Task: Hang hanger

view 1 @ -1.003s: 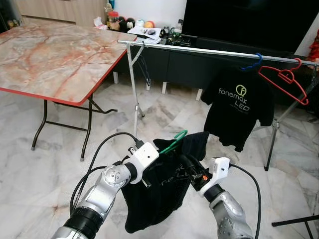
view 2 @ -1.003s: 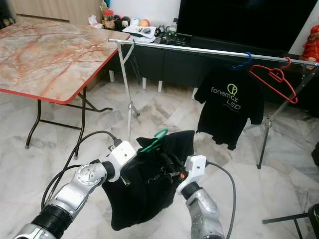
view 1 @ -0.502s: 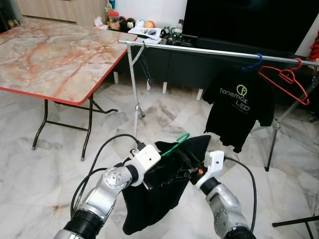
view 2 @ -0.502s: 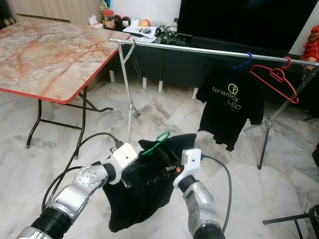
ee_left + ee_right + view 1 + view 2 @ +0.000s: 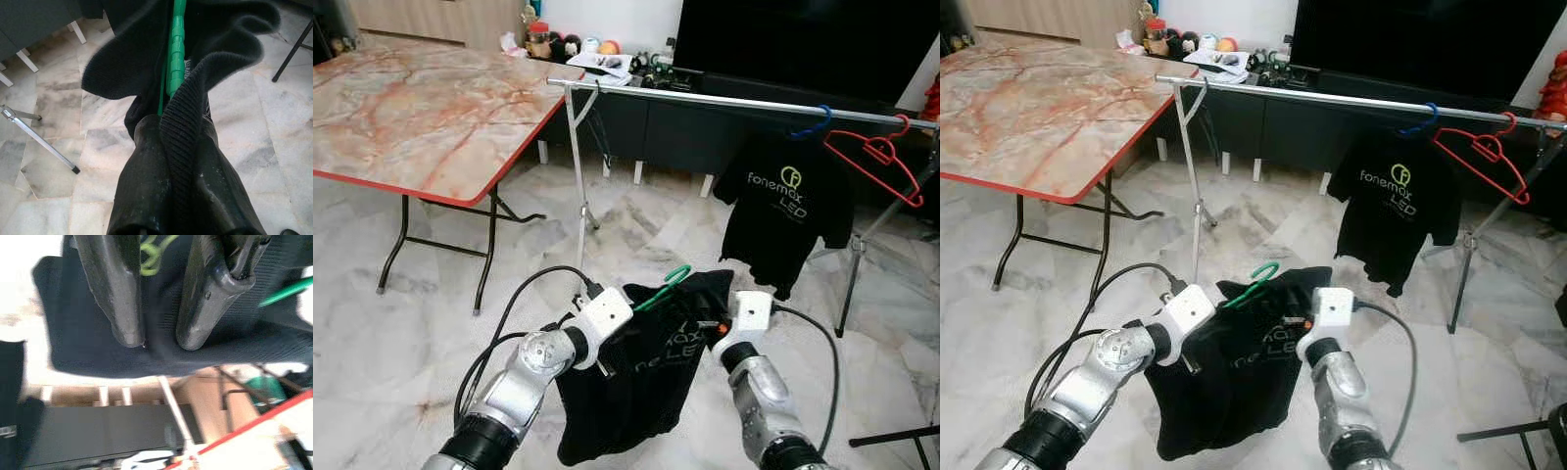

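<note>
Left claw [image 5: 612, 338], head views: low before the robot, at one shoulder of a black shirt [image 5: 636, 382] on a green hanger [image 5: 664, 286]; fingers buried in the cloth. Right claw [image 5: 710, 333] at the other shoulder, fingers open in front of the cloth. Shirt hanging from the left claw, hem drooping towards the floor, green hook poking up at the collar. Beyond, well apart and higher: silver rail [image 5: 724, 100] on thin stands, carrying another black shirt [image 5: 785, 211] and a bare red hanger [image 5: 876, 162] near its right end. Marble-topped desk [image 5: 421, 103] off to the left.

Left wrist: black fingers [image 5: 146, 191] pressed together on a ridge of ribbed collar, green hanger bar [image 5: 176, 54] running away just ahead between the folds. Clamped on the cloth rather than plainly on the bar itself.

Right wrist: two fingers [image 5: 120, 293] open with dark fabric spread behind them; blurred, but no grip on cloth or hanger.

Likely risks: shirt slipping off the hanger during the lift, since the hold seems to be on fabric; hook twisting out of line with the rail; drooping hem catching on a stand leg.
</note>
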You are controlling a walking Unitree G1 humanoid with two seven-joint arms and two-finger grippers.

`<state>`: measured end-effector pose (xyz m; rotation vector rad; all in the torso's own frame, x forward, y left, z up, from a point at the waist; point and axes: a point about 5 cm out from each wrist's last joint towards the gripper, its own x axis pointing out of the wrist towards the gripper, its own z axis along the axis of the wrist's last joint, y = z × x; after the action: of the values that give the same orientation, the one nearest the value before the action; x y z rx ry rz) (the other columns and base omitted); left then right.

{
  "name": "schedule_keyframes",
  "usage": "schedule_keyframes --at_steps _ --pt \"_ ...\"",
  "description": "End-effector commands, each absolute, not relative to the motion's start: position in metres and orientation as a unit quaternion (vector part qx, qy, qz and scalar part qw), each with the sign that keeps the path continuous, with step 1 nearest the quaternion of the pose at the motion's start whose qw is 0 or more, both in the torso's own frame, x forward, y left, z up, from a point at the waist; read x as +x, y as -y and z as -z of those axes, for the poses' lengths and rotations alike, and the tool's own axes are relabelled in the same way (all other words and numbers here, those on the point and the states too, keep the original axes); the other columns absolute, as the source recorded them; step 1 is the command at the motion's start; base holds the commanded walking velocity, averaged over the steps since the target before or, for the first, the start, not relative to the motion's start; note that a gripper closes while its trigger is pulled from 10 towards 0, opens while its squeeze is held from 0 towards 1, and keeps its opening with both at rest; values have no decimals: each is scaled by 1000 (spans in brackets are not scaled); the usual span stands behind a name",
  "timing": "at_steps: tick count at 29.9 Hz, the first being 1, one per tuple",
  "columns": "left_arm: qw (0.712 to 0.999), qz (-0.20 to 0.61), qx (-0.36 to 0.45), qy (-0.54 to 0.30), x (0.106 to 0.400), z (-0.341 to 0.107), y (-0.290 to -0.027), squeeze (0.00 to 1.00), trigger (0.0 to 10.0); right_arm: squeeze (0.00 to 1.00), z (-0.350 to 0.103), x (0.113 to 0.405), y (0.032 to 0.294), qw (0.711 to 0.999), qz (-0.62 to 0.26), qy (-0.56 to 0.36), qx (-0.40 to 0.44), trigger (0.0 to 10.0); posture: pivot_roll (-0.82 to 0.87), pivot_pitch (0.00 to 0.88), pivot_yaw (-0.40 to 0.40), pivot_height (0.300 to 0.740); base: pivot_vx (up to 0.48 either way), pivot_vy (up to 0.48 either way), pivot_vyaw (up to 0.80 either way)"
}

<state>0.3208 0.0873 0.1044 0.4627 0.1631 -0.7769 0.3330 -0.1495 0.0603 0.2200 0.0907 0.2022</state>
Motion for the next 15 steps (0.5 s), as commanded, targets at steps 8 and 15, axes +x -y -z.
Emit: schedule_keyframes --at_steps 8,15 --pt "892 384 231 -56 320 -113 -81 0 10000 0 -68 338 168 995 -22 -25 96 10000 127 49 -76 740 0 0 0" --pt "893 381 233 -54 321 -114 -83 0 10000 0 -67 338 151 987 -83 -27 133 10000 128 50 -77 740 0 0 0"
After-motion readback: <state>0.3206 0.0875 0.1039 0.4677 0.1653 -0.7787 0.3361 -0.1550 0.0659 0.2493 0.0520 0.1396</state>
